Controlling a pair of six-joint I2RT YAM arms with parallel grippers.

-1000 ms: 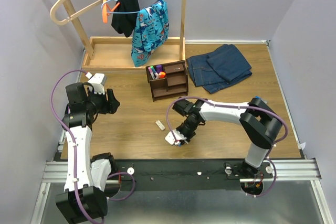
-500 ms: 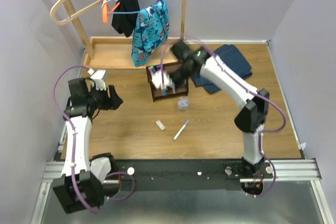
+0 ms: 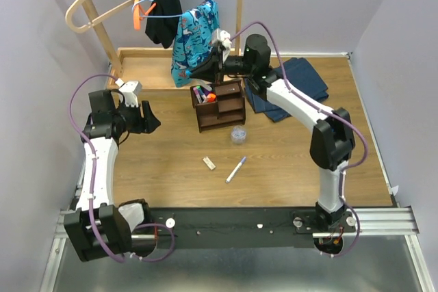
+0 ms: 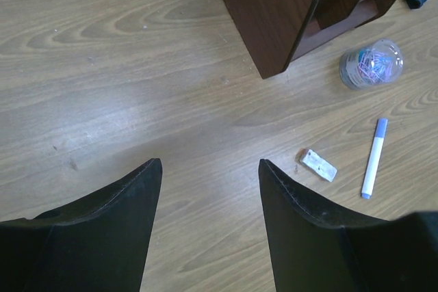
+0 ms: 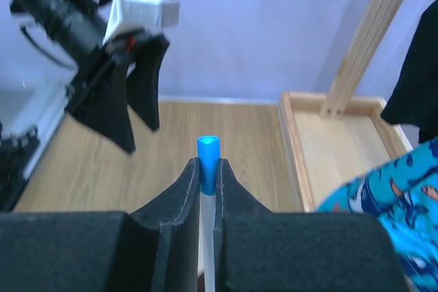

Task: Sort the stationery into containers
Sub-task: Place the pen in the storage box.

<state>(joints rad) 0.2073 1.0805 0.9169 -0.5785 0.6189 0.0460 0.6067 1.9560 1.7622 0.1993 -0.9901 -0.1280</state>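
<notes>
The right claw (image 5: 207, 167) is clamped on a thin white pen (image 5: 208, 152) with a blue cap, raised in the air near the dark organiser (image 3: 220, 105). The left claw (image 4: 209, 165) hangs wide open over the desk (image 3: 164, 162). A second pen (image 3: 236, 169), the eraser (image 3: 209, 163) and the clear tub (image 3: 238, 135) lie in front of the organiser.

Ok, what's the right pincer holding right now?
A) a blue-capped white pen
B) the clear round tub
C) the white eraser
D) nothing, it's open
A: in the right wrist view the right pincer is shut on a blue-capped white pen, while the eraser and the clear tub lie on the table.
</notes>
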